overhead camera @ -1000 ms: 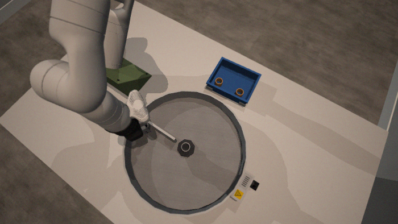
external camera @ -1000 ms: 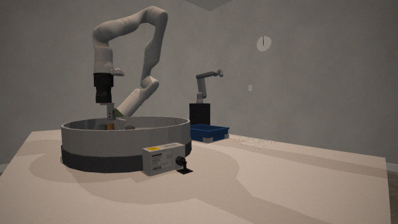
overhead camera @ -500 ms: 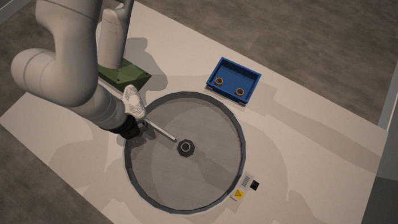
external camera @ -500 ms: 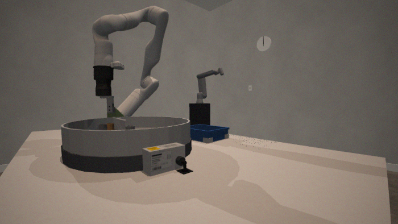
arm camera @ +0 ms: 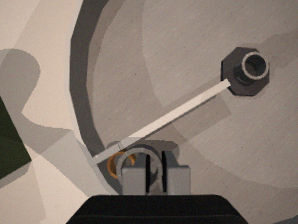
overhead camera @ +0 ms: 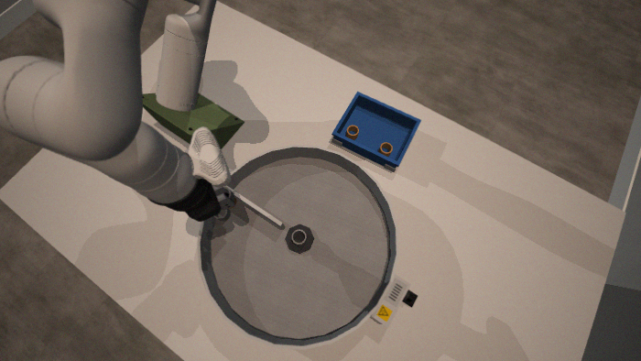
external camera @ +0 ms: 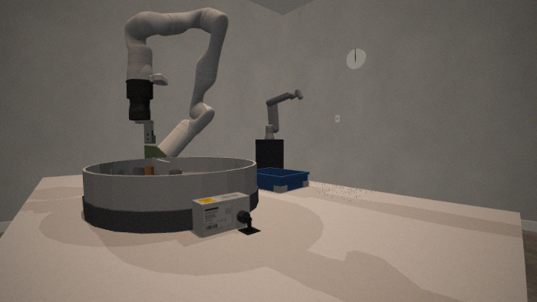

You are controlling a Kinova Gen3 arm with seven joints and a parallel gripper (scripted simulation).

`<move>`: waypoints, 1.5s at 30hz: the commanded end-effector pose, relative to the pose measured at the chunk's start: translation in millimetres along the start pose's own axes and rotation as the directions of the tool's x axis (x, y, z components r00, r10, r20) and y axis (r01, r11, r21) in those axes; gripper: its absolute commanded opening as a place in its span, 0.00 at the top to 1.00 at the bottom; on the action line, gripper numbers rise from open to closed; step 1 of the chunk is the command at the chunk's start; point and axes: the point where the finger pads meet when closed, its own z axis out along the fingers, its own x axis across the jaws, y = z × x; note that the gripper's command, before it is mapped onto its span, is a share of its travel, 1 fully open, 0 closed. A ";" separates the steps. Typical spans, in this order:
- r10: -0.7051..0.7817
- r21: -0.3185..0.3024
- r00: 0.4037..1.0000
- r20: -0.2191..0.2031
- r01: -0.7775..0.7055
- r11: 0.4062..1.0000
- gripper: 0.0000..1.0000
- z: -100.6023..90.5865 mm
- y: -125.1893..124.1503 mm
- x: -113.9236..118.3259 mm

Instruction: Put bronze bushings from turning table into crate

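My gripper is shut and raised over the left side of the turning table. A grey steel bushing is at the fingertips, its wall apparently between them; the fingers hide part of it. A bronze bushing stands on the table just below, beside the guide bar. Another steel bushing is on the centre hub. Two bronze bushings stand upright in the blue crate.
A raised round wall encloses the turning table. A pale guide bar runs from this wall toward the hub. A grey control box stands outside the wall, and a green base is under the arm.
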 end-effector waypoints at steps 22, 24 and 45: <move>-0.002 -0.003 1.000 -0.010 0.002 1.000 1.00 -4.8 -31.9 43.0; -0.002 -0.003 1.000 -0.010 0.002 1.000 1.00 -4.8 -31.9 43.0; -0.002 -0.003 1.000 -0.011 0.002 1.000 1.00 -5.9 -76.9 100.3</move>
